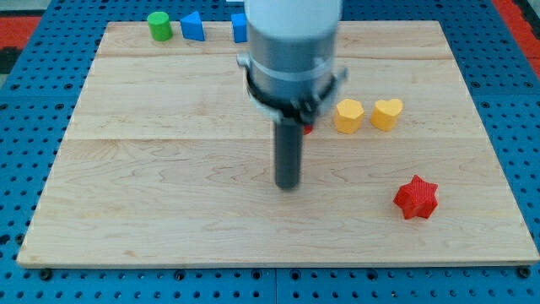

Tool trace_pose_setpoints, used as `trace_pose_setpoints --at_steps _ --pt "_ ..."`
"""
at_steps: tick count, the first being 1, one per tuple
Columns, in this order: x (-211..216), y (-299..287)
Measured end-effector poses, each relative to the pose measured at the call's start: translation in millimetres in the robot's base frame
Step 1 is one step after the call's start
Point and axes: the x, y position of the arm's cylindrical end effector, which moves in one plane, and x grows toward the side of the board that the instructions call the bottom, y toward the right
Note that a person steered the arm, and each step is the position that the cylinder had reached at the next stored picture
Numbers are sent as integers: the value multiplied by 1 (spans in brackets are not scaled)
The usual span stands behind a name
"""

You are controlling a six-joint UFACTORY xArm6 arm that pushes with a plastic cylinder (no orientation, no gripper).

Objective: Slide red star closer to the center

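Observation:
The red star [416, 198] lies on the wooden board [169, 186] at the view's lower right. My tip [288, 185] rests on the board near its middle, well to the left of the red star and slightly above its level. The dark rod rises from the tip into the grey arm body, which hides part of the board's upper middle. A small red piece [308, 128] peeks out just right of the rod; its shape is hidden.
A yellow hexagon [348, 115] and a yellow heart [387, 113] sit right of the rod. A green cylinder [159, 25], a blue triangle [193, 25] and a blue block [240, 27], partly hidden by the arm, line the view's top edge.

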Motion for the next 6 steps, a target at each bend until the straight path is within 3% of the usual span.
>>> trace_pose_setpoints --at_steps 1,2,3,5,6 --pt "72 93" --pt "52 176" --pt "6 184" --pt "-36 28" --pt "-7 84"
